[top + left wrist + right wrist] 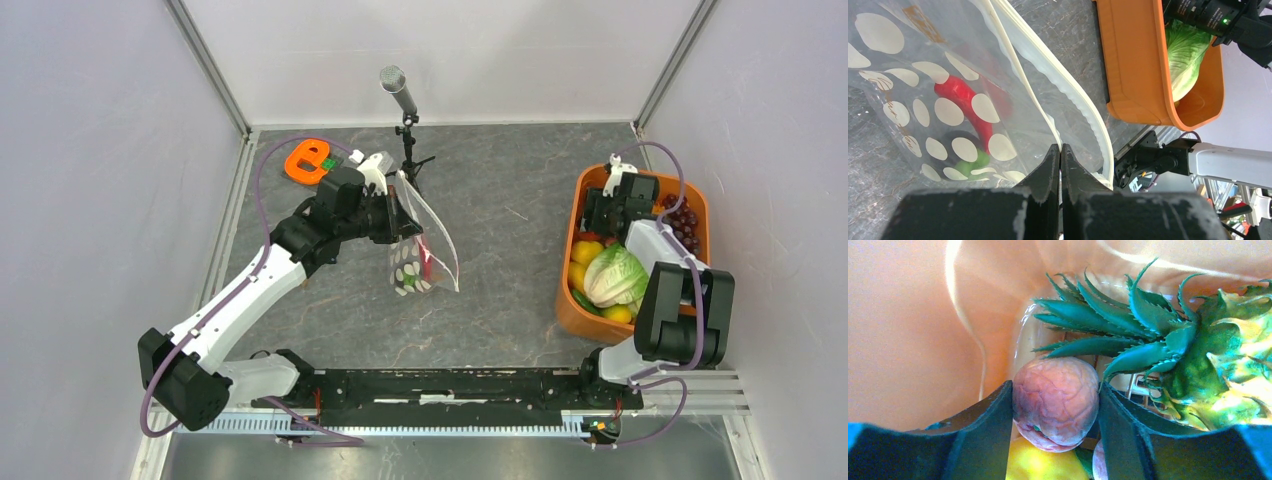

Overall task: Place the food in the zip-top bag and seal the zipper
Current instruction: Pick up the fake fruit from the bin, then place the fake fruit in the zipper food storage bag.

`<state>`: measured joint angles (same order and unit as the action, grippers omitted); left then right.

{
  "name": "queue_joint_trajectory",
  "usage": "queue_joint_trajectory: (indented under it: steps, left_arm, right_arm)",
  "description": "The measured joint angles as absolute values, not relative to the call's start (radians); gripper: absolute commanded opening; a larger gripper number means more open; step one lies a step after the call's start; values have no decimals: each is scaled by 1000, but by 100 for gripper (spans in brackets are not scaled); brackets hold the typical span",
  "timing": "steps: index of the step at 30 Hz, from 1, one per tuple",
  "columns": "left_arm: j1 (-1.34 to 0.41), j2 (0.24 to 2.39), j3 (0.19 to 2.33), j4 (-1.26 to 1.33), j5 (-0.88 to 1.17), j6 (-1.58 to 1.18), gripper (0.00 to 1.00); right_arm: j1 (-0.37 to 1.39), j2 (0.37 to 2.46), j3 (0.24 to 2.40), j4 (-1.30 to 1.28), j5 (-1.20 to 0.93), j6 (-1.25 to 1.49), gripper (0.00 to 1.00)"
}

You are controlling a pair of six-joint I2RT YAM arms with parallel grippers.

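**Right arm takes a fruit, left holds the bag up**

Over in the tub, the right gripper has its fingers pressed against both sides of a round, wrinkled pink fruit. It's right beside the pineapple and above a yellow piece. The fruit looks like light, hard toy plastic. It won't crush, but a round shell can squirt out of a pinch, so the grip belongs across its widest part, as it sits now.

On the left, the left gripper is fully closed on the bag at its mouth, just by the zipper. The bag hangs over mid-table, with a red piece and something green already inside. The film is thin, limp and probably slick. The stiffer zipper is the safest place to hold it, and the mouth looks narrow for a drop.
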<state>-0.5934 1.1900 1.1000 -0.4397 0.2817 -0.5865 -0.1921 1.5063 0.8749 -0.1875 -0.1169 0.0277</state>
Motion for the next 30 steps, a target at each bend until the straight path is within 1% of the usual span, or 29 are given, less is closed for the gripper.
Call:
queue_joint_trajectory:
  steps: [4, 10, 19, 22, 30]
  left_arm:
    - [-593, 1190, 1100, -440, 283, -587, 2]
    - [-593, 1190, 1100, -440, 283, -587, 2]
    - [-593, 1186, 1100, -439, 284, -586, 2]
    - [-593, 1185, 1100, -439, 290, -586, 2]
    - [-593, 1185, 1100, -439, 291, -584, 2]
  right_arm:
    - [-192, 1457, 848, -174, -120, 41, 53]
    - [-192, 1268, 771, -125, -104, 80, 53]
    - [-192, 1071, 651, -28, -101, 162, 50]
    - [-192, 1000, 613, 12, -130, 194, 51]
    - [-192, 864, 595, 152, -281, 284, 52]
